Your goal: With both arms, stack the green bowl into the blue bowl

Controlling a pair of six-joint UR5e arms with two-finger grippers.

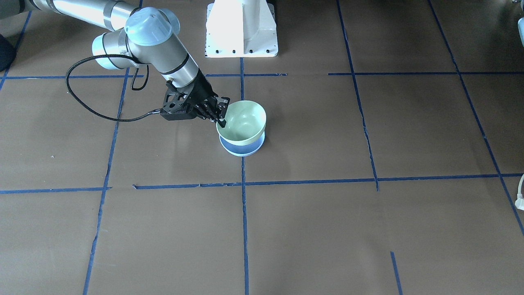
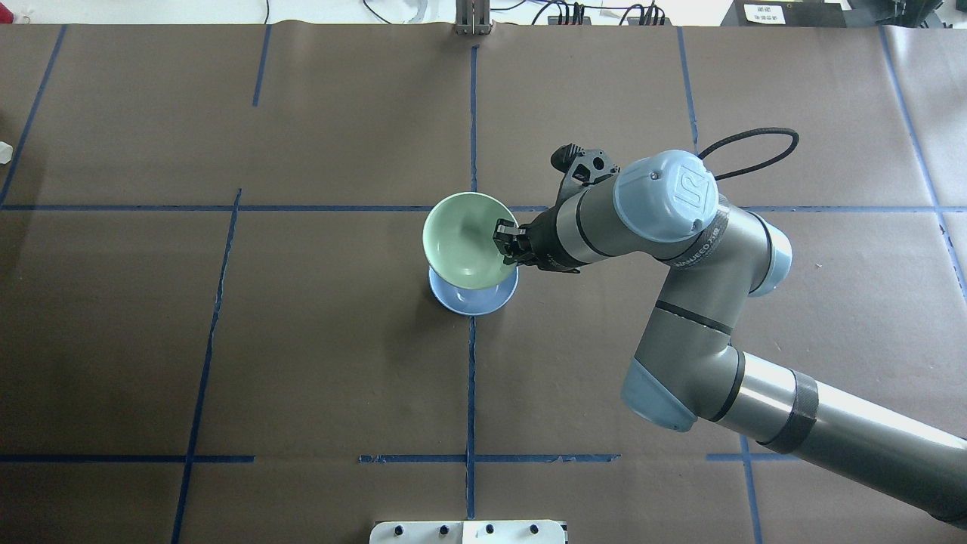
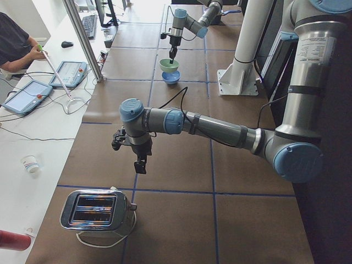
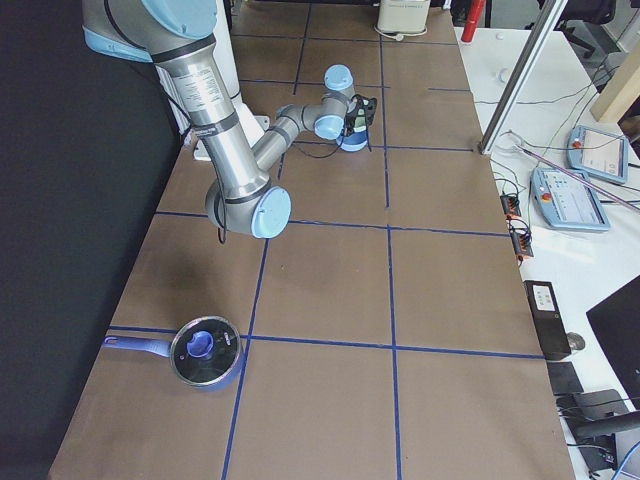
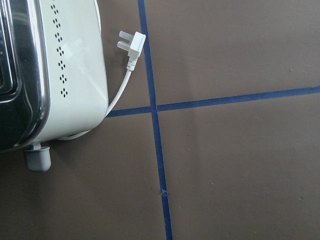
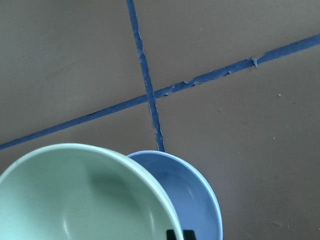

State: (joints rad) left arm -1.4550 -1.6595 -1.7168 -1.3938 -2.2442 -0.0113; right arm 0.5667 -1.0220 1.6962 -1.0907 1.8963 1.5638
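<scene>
Exterior left view, nearest item: a chrome toaster (image 3: 94,210) on the brown table (image 3: 181,220). Its white plug (image 5: 131,44) lies loose beside a blue tape line (image 5: 159,150).

The left gripper (image 3: 140,165) hangs over the table at the toaster's 1 o'clock, apart from it, fingers pointing down. Whether it is released or clenched cannot be told.

Beyond it stands the white pedestal base (image 3: 237,82).

Farthest is the right gripper (image 2: 508,243), clenched on the green bowl (image 2: 461,238). In the overhead view it pinches the rim at the bowl's 3 o'clock. The green bowl is tilted and sits over the blue bowl (image 2: 468,301), whose rim shows from under it at 6 o'clock. The blue bowl rests on the table over a single tape line. Whether the two bowls touch cannot be told.
</scene>
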